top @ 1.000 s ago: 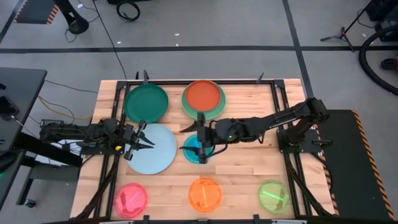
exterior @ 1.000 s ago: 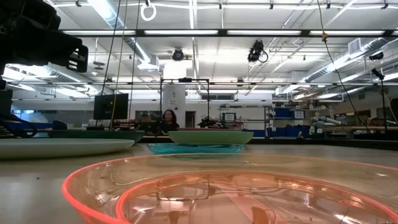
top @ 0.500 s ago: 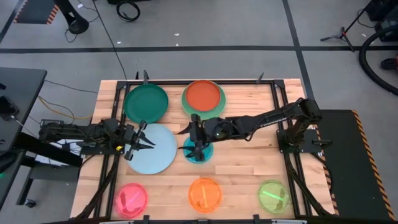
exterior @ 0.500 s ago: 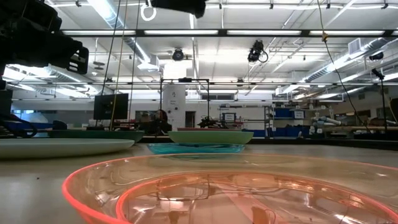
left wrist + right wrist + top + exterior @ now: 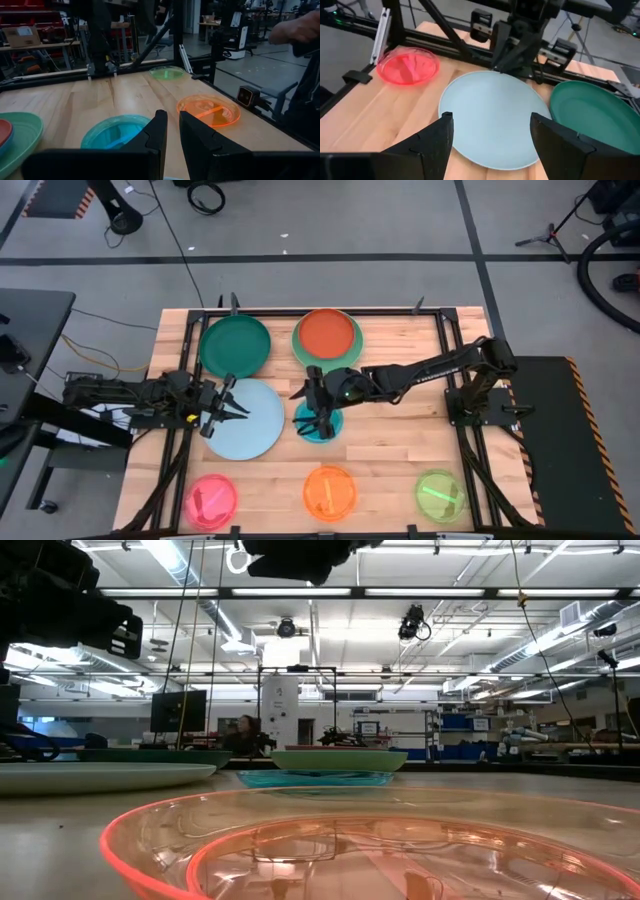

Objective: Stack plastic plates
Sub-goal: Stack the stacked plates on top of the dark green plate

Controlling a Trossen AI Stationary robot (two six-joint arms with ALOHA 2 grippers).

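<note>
The right gripper (image 5: 322, 420), fingers (image 5: 433, 142) spread wide and empty, hangs over the teal plate (image 5: 318, 423). The left gripper (image 5: 228, 409) (nearly closed, empty) waits over the pale blue plate (image 5: 247, 420). A shallow rim could slip out, skidding the plate.

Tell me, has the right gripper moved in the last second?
Yes. In the high view the right gripper has stayed over the small teal plate, mainly coming down closer to it.
</note>
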